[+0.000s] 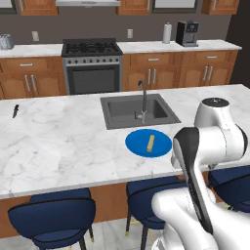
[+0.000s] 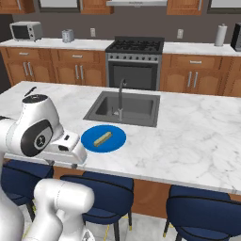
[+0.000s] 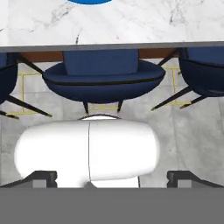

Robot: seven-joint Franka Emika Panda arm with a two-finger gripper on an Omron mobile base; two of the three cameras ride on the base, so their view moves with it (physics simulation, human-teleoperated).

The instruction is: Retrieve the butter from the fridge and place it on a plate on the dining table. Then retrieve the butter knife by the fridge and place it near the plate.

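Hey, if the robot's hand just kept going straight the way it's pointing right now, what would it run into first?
Probably the blue stool tucked under the edge of the dining table. The hand points down toward the floor in front of the table, and that seat sits mid-view. Depth is unclear, so it might pass the seat and reach the floor.

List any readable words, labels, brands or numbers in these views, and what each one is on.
None can be read.
Round emblem on the arm's joint cap: a logo shape, no legible letters.
Coffee machine, microwave and stove: any panel markings are too small to read.
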